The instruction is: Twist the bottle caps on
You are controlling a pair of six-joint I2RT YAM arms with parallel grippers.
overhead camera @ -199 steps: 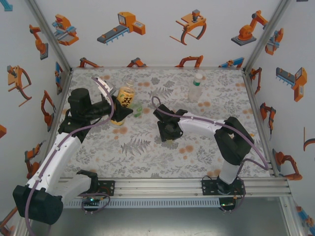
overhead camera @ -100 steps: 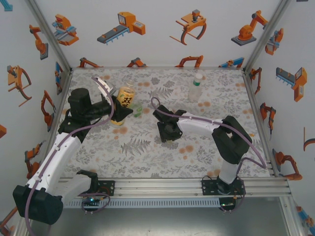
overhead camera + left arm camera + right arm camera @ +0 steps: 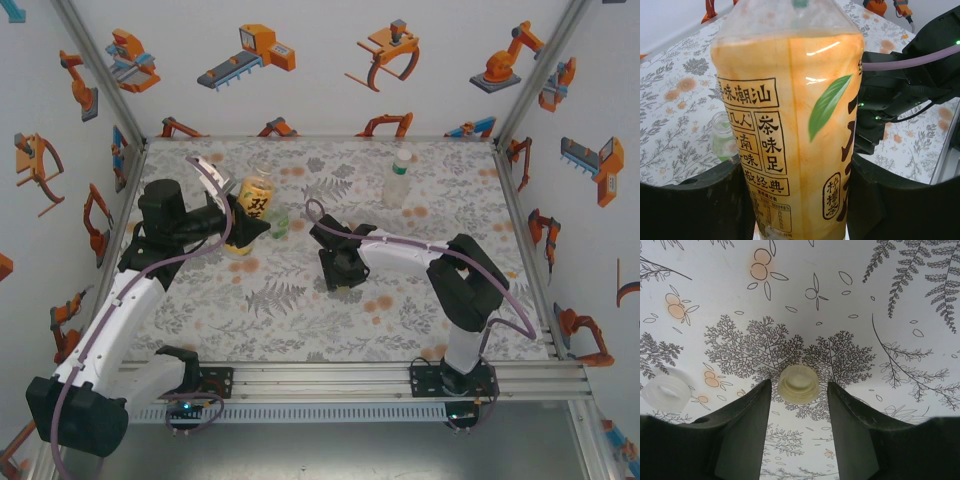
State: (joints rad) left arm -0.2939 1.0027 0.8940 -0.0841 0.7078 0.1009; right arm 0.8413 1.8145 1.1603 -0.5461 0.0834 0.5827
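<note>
From the top external view, the left end effector [image 3: 243, 228] is clamping the lower part of the yellow bottle [image 3: 256, 203], which is held up in the air above the left of the floral tabletop [image 3: 300, 320]. A short green-tinted bottle [image 3: 279, 222] is standing just beside it, on its right. A clear bottle [image 3: 398, 178] with a white and green label is standing well apart, toward the far right. The right end effector [image 3: 342, 280] is pointing down at the middle of the tabletop, close to the surface.

In the left wrist view, the yellow bottle [image 3: 790, 125] is sitting between the two dark fingers [image 3: 690, 200], which are pressing on it from both sides. Behind it on the left, the green-tinted bottle [image 3: 725, 142] is showing an open, uncapped mouth. The black right arm [image 3: 900, 90] with its purple cable is reaching in on the right.

In the right wrist view, the right end effector [image 3: 799, 386] is holding its fingers [image 3: 745, 430] apart. A pale yellow cap [image 3: 798, 383] is lying on the tabletop [image 3: 880, 300] between the fingertips, with a small gap on each side. A translucent white cap [image 3: 667, 390] is lying to the left, outside the fingers.
</note>
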